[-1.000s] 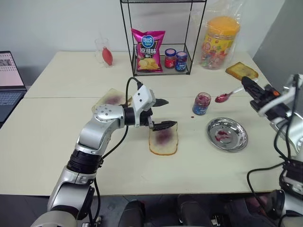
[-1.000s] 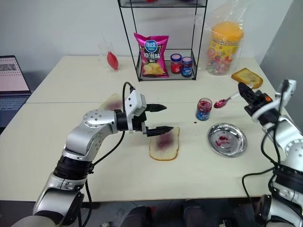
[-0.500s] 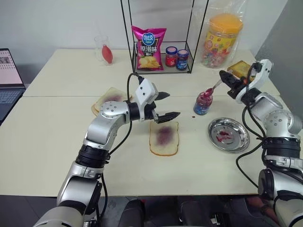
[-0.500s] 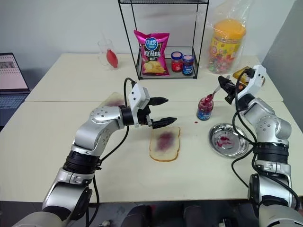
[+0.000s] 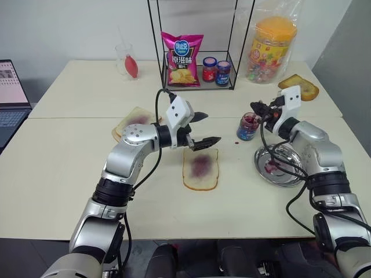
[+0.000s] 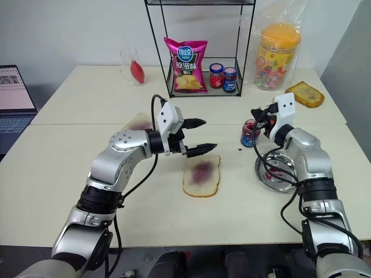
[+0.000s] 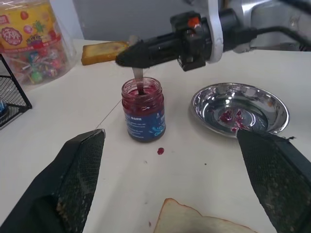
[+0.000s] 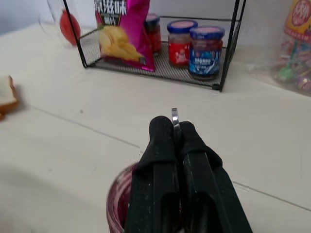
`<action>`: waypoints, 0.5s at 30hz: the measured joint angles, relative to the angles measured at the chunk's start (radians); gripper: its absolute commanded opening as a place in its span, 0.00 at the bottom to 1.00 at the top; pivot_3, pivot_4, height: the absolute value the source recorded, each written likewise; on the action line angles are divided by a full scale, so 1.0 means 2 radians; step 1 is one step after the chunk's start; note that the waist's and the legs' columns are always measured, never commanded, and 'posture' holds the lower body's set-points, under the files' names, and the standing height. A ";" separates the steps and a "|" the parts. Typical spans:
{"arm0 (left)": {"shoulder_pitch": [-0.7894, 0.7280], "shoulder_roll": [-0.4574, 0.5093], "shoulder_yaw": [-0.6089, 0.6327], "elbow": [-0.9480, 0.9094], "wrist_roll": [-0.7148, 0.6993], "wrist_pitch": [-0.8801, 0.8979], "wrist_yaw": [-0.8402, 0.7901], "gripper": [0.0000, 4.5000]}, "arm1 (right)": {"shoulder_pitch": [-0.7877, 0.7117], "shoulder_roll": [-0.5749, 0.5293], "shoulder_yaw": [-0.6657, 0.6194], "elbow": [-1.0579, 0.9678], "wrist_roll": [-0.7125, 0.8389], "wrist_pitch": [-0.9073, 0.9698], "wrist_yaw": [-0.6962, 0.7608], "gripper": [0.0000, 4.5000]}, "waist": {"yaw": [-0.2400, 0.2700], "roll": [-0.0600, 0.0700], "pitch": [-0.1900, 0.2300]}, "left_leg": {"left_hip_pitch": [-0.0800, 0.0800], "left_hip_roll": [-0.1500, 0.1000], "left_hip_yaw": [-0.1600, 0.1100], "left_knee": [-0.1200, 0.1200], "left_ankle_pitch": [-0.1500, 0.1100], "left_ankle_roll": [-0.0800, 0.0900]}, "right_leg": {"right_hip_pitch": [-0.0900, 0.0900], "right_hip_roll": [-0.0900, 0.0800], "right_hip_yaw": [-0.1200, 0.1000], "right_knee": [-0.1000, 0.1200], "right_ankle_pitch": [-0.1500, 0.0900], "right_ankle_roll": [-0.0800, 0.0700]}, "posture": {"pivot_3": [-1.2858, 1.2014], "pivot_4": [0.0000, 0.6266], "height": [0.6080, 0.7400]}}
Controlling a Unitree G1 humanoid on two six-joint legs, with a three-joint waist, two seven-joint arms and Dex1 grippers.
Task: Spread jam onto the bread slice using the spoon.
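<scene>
In jam: spoon (right hand clamped)

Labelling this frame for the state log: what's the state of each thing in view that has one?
jam jar: open, no lid, spoon in it
spoon: upright, bowl down in the jam
right gripper: jaws shut on the spoon handle
left gripper: jaws open, holding nothing
bread slice: flat, jam patch in the middle
steel dish: jam smears inside
two jars on the rack: lids on

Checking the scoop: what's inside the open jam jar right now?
Dark red jam in the jam jar, with the spoon handle standing in it, pinched by the shut right gripper. The spoon's bowl is buried in jam, unseen.
</scene>
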 measured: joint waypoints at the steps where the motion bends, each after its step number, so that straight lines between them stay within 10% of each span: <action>1: 0.000 0.000 0.000 -0.001 0.000 0.000 0.001 1.00 | -0.001 0.003 0.001 0.001 -0.007 -0.004 0.002 0.00 | 0.000 0.000 0.000 | 0.000 0.000 0.000 0.000 0.000 0.000 | 0.000 0.000 0.000 0.000 0.000 0.000 | 0.52 0.24 1.00; 15: 0.006 0.001 0.000 -0.002 0.000 0.000 0.002 1.00 | -0.012 0.045 -0.076 0.000 0.047 0.105 -0.027 0.00 | -0.001 0.000 0.000 | 0.000 0.000 0.000 0.000 0.000 0.000 | 0.000 0.000 0.000 0.001 0.000 0.000 | 0.52 0.24 1.00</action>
